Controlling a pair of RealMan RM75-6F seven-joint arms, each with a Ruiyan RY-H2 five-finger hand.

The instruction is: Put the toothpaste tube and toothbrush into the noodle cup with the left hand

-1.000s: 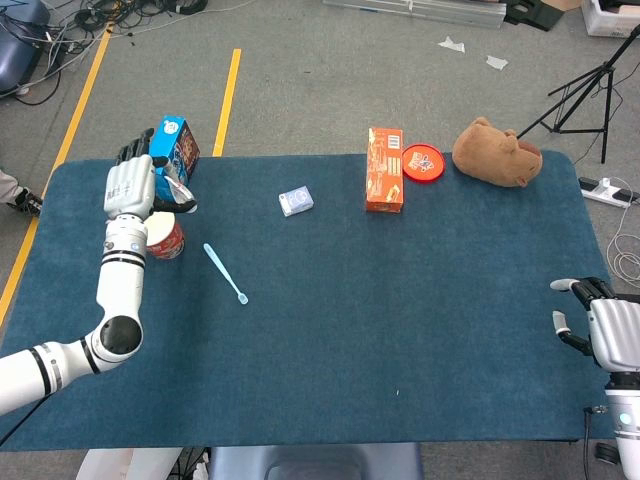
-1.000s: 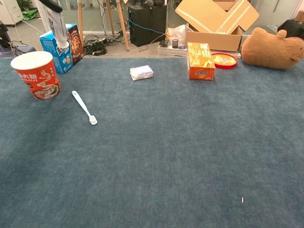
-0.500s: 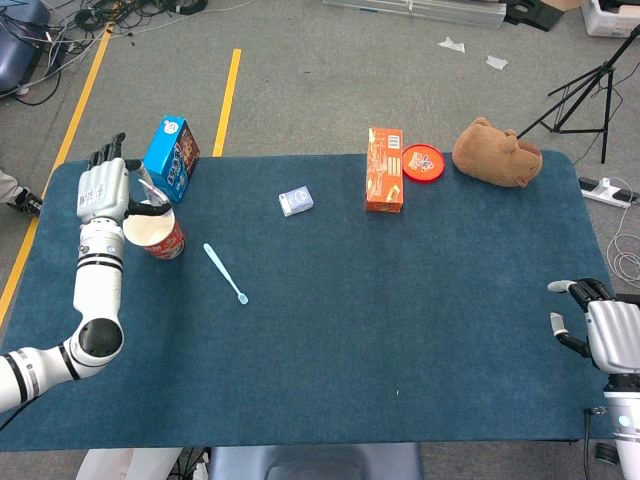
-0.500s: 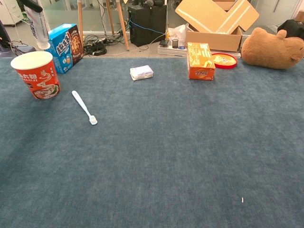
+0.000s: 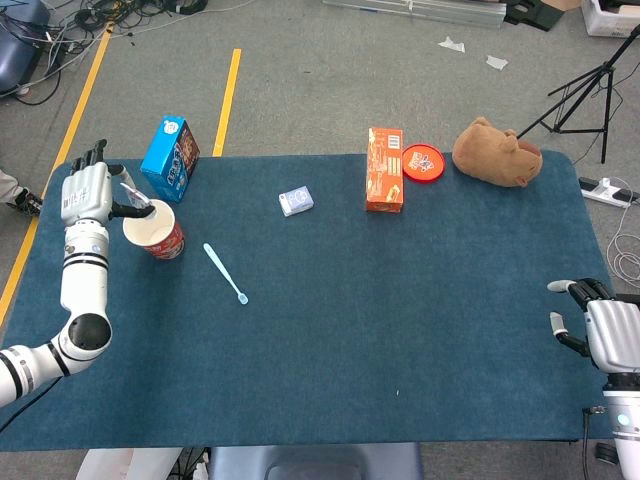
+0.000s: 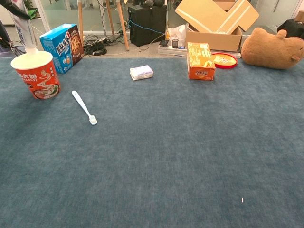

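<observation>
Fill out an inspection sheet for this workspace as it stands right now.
Surface: blue cloth-covered table.
Job's things: toothpaste tube upright, cap end at the rim of the noodle cup, held by the left hand; toothbrush lying flat to the right of the cup.
Clutter: blue box, small pale packet, orange box, red round lid, brown plush toy, all along the far edge.
Hands: left hand pinching the tube over the cup; right hand over the table's right edge, holding nothing.
Cables: tangles on the floor beyond the table; power strip at right.
Surroundings: cardboard box, tripod legs.
</observation>
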